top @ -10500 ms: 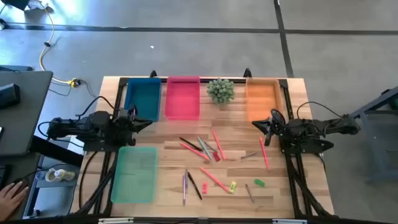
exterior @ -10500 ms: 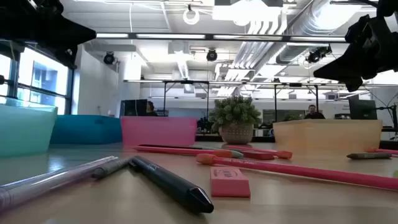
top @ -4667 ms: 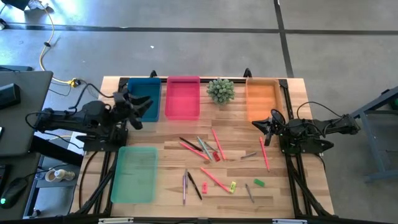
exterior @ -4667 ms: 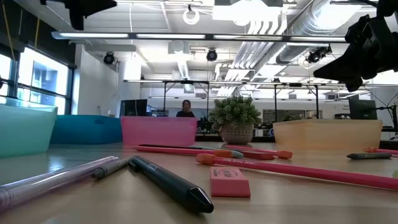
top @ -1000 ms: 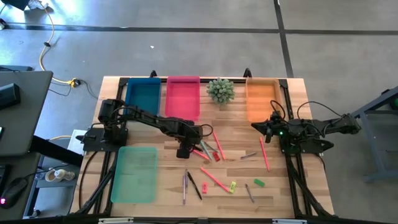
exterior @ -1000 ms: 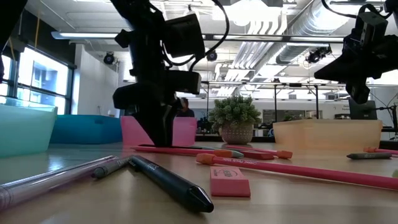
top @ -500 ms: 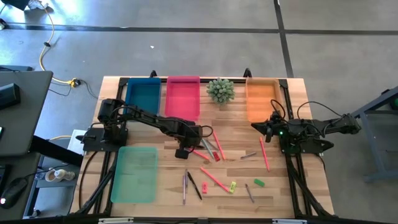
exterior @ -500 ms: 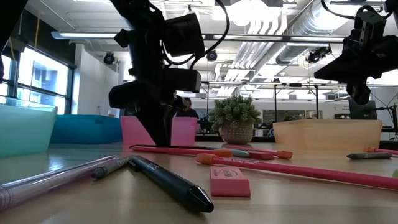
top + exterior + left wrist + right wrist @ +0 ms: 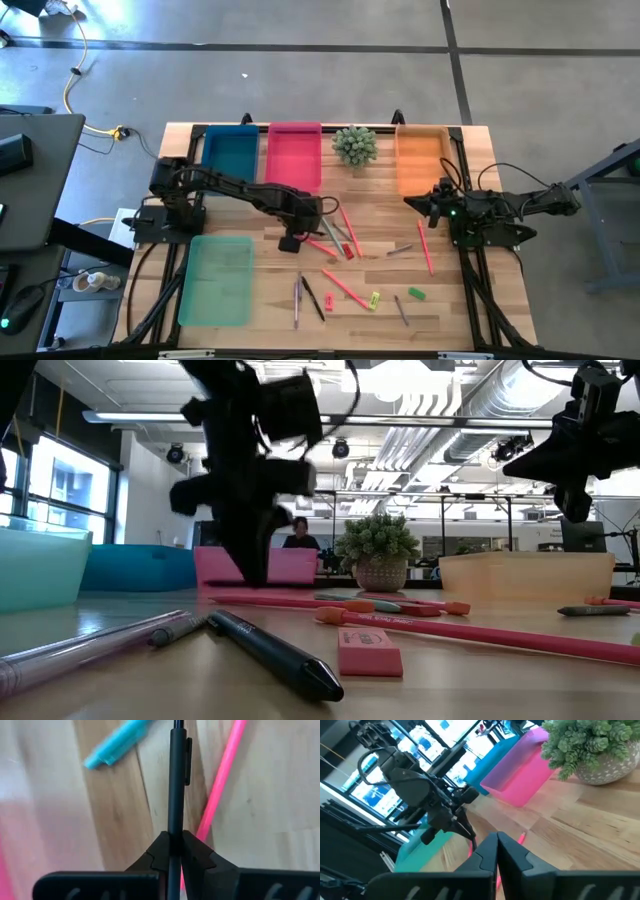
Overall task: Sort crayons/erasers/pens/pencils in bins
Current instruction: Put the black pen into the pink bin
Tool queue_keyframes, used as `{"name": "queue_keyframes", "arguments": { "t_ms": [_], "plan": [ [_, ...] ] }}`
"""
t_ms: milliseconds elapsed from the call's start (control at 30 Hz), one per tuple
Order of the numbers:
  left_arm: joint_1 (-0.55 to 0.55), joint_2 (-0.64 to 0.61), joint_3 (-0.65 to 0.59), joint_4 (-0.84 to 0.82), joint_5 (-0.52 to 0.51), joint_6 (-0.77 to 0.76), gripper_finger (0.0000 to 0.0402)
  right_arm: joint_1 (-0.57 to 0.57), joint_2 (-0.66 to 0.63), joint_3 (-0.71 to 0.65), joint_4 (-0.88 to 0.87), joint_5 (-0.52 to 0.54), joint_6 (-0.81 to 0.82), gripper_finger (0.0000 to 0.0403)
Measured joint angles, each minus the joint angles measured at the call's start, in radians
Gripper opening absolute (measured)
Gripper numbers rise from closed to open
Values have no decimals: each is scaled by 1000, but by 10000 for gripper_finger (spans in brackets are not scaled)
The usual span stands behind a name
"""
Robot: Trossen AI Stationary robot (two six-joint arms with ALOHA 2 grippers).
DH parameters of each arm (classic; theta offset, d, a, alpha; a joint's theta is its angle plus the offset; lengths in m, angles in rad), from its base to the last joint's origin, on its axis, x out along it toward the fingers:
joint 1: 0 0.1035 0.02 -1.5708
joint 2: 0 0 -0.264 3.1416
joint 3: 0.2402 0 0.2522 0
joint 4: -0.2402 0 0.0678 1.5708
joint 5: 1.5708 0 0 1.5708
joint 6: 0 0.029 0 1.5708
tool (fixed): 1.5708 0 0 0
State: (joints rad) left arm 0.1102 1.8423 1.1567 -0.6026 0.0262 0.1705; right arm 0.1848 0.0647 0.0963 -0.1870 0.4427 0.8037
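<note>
My left gripper (image 9: 290,240) stands over the pile of sticks at the table's middle, pointing steeply down and shut on a thin black pen (image 9: 176,775) with a clip. The left wrist view shows the pen (image 9: 466,836) slanting below that gripper. My right gripper (image 9: 425,205) waits shut at the table's right side, holding nothing. Along the far edge stand the teal-blue bin (image 9: 231,158), pink bin (image 9: 294,157) and orange bin (image 9: 421,160). The pale-green bin (image 9: 217,279) is near left. A green eraser and a yellow eraser lie near the front, and a red eraser lies by the pile. My left gripper pinches the black pen's barrel (image 9: 173,827) between its two fingers, on the plain stretch below the clip (image 9: 188,762). The fingers come from above and lie across the pen. The pen slants under them; whether its low end still rests on the table, I cannot tell.
A small potted plant (image 9: 354,145) stands between the pink and orange bins. Pink sticks (image 9: 347,288), a light-blue marker (image 9: 120,742) and more pens (image 9: 297,300) lie scattered over the middle and front. A pink eraser (image 9: 369,652) and a black pen (image 9: 275,653) lie near the front edge.
My left gripper has shut on the black pen in the pile, then risen a little and drifted slightly toward the table's left, taking the pen with it. My right gripper has kept still.
</note>
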Motion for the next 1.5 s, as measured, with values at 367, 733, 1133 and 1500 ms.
{"name": "queue_keyframes", "arguments": {
  "t_ms": [367,733,1133,1500],
  "plan": [
    [57,-161,1,28,-22,-95,10,0,1,0,158,0,-99,0],
    [259,-294,3,55,-190,-205,10,0,2,0,288,34,-162,0],
    [520,-223,3,67,-165,-312,10,0,71,151,278,112,-435,0],
    [527,-92,3,129,-153,-388,11,-2,222,334,3,179,-383,0]
  ]
}}
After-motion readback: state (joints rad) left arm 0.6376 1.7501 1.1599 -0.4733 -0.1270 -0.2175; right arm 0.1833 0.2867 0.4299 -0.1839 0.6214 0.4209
